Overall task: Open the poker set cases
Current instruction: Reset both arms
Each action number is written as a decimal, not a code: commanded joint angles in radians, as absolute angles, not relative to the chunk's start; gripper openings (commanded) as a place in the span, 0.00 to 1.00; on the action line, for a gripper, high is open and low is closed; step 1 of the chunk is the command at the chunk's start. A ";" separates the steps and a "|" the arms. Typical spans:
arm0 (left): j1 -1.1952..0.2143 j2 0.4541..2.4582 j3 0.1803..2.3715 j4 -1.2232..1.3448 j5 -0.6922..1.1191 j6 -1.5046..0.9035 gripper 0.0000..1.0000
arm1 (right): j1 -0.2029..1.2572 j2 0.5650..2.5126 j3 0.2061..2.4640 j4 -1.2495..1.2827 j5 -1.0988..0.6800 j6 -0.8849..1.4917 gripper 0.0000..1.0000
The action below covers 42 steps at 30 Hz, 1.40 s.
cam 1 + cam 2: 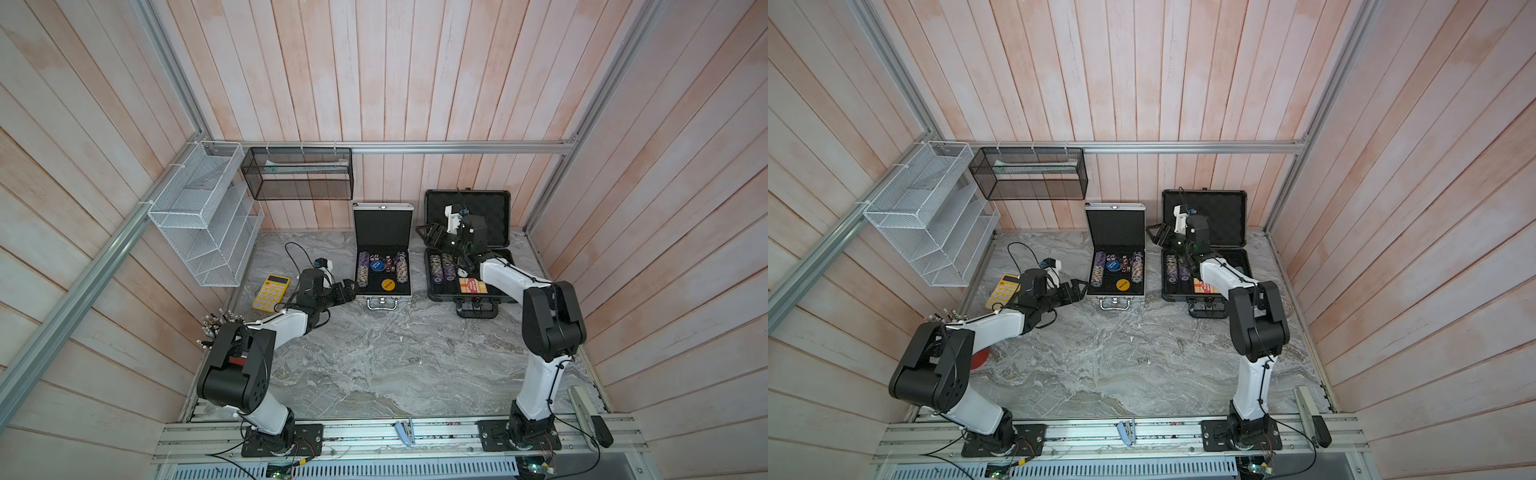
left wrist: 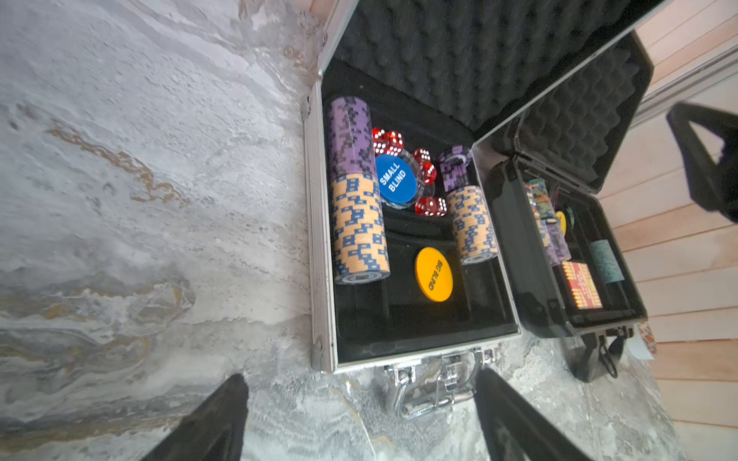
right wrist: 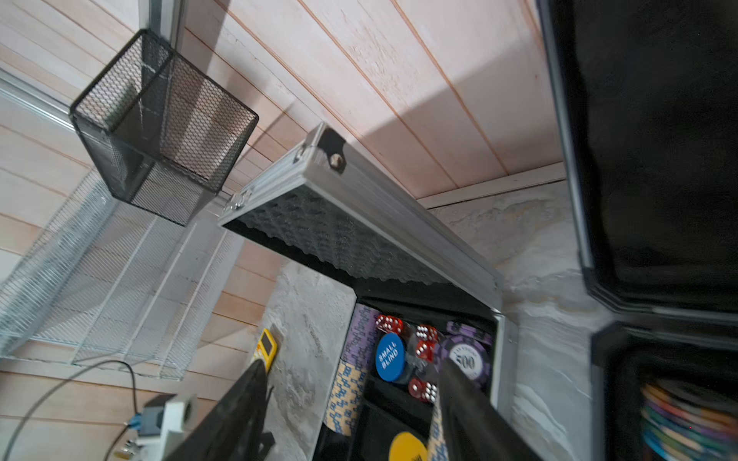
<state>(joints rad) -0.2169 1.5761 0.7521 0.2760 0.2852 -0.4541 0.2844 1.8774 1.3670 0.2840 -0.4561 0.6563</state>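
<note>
- Poker set cases, in both top views: silver case (image 1: 382, 228) and larger dark case (image 1: 492, 208) sit side by side at the table's (image 1: 395, 353) far end, lids raised. My left gripper (image 1: 348, 289) is just beside the silver case; my right gripper (image 1: 430, 236) hovers between the cases.
- Left wrist: my left fingers (image 2: 223, 419) spread wide, empty, facing the silver case's handle (image 2: 423, 393).
- Right wrist: my right fingers (image 3: 471, 411) apart, holding nothing.

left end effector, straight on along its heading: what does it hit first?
Probably the silver case: the left end effector sits beside it, pointing at its side wall near the front corner. Nothing lies between them in both top views; exact contact height unclear.
</note>
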 commanded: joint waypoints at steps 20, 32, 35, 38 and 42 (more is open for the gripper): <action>-0.172 1.187 0.453 0.532 -0.190 -0.197 1.00 | 0.072 0.968 0.433 0.436 0.249 0.221 0.65; -0.142 1.145 0.265 0.713 -0.352 -0.083 1.00 | 0.004 1.005 0.167 0.759 0.352 0.243 0.65; -0.127 1.174 0.201 0.821 -0.332 -0.087 1.00 | -0.003 1.046 0.139 0.829 0.352 0.244 0.65; -0.102 1.220 0.181 0.924 -0.325 -0.084 1.00 | -0.012 1.110 0.122 0.901 0.351 0.240 0.65; -0.036 1.292 0.190 1.025 -0.233 -0.056 1.00 | -0.019 1.170 0.108 1.024 0.322 0.215 0.64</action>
